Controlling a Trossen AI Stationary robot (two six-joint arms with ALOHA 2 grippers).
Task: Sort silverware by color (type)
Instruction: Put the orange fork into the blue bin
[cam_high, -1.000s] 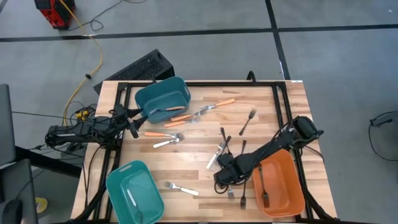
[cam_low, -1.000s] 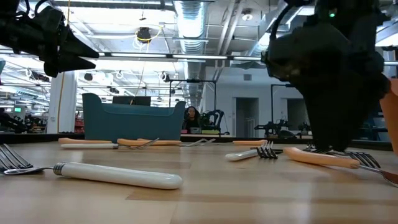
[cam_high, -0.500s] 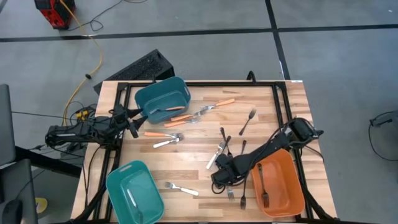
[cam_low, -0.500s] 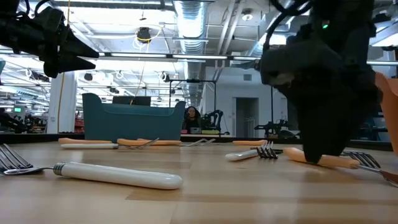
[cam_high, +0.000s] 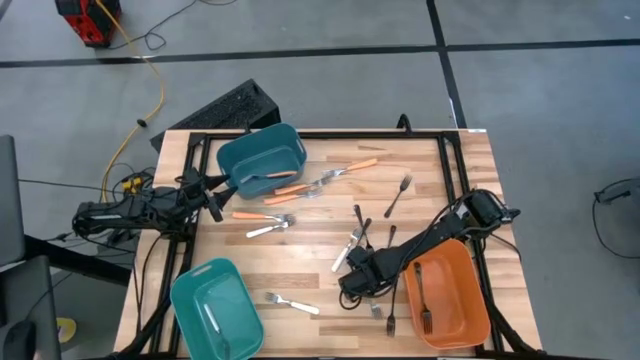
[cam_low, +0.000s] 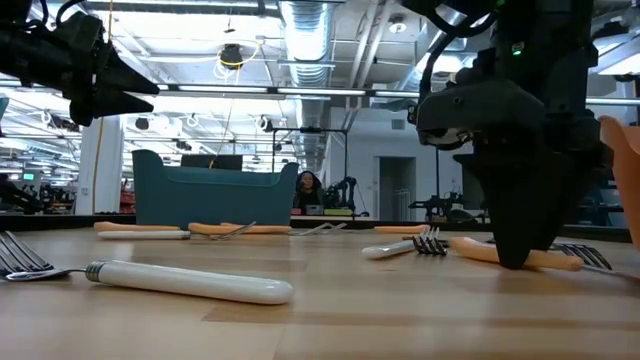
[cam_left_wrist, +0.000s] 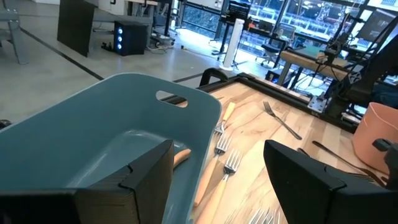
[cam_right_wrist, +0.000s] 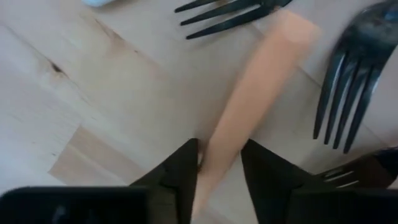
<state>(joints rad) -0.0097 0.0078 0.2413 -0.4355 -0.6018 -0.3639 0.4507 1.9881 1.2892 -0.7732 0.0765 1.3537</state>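
Observation:
My right gripper (cam_high: 348, 288) is low over the table's near middle, just left of the orange bin (cam_high: 450, 298). Its fingers stand on either side of an orange-handled fork (cam_right_wrist: 261, 81), shut on it. In the low view the gripper (cam_low: 515, 262) points down onto that fork (cam_low: 545, 260), which lies flat. My left gripper (cam_high: 215, 200) hangs open above the table's left edge, beside the far teal bin (cam_high: 262, 158). The left wrist view shows that bin's rim (cam_left_wrist: 155, 93) right in front of the fingers. My right gripper pinches the orange handle (cam_right_wrist: 219, 155) of the fork between its two fingers, part-way along its length. The fingers (cam_right_wrist: 180, 174) come from above, pointing down, and lie across the handle. The fork rests flat on the table.
Black forks (cam_right_wrist: 348, 81) lie close beside the held handle. More orange-handled (cam_high: 350, 168), black (cam_high: 400, 193) and white forks (cam_high: 290, 302) lie scattered over the middle. A second teal bin (cam_high: 215, 310) sits at the near left. The orange bin holds a black fork (cam_high: 422, 300).
My right gripper has come down to the table and shifted a little toward the table's left, its fingertips ending on the orange-handled fork.

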